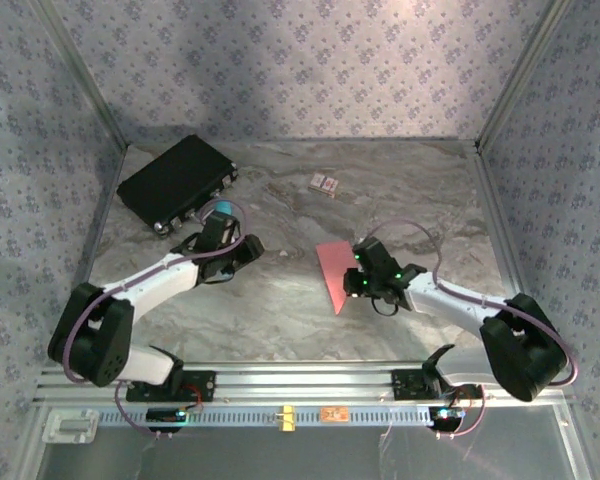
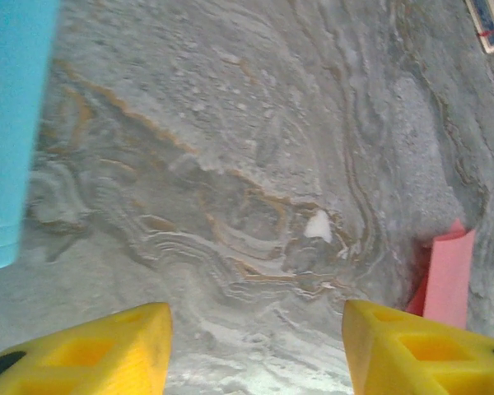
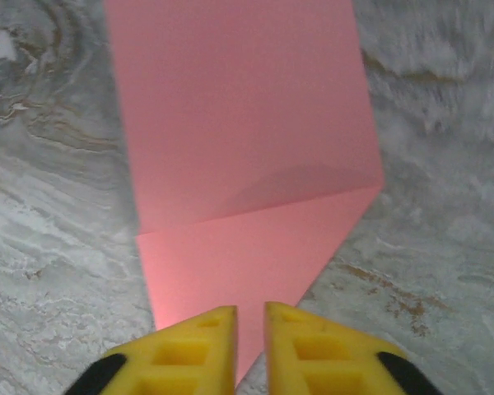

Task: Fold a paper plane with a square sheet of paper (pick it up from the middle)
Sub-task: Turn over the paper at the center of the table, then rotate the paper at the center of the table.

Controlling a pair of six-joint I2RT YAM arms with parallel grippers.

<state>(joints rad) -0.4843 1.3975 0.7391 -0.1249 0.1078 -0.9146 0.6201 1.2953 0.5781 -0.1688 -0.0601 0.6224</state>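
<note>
Left hand (image 2: 255,346): spread wide above bare counter (image 2: 230,164), holding nothing.
Right hand (image 3: 251,346): fingers almost pressed together at the pink sheet's pointed corner; cannot tell if it pinches.
Pink sheet (image 3: 247,148): lies on counter, right of centre, diagonal crease across its near end.
Teal marker (image 2: 8,123): just beside left hand.

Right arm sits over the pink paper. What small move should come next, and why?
Probably slide the right gripper, nearly closed at the pointed end, along the diagonal crease to press it down: the folded corner of the square sheet of paper casts a shadow, so it seems not quite flat.
</note>
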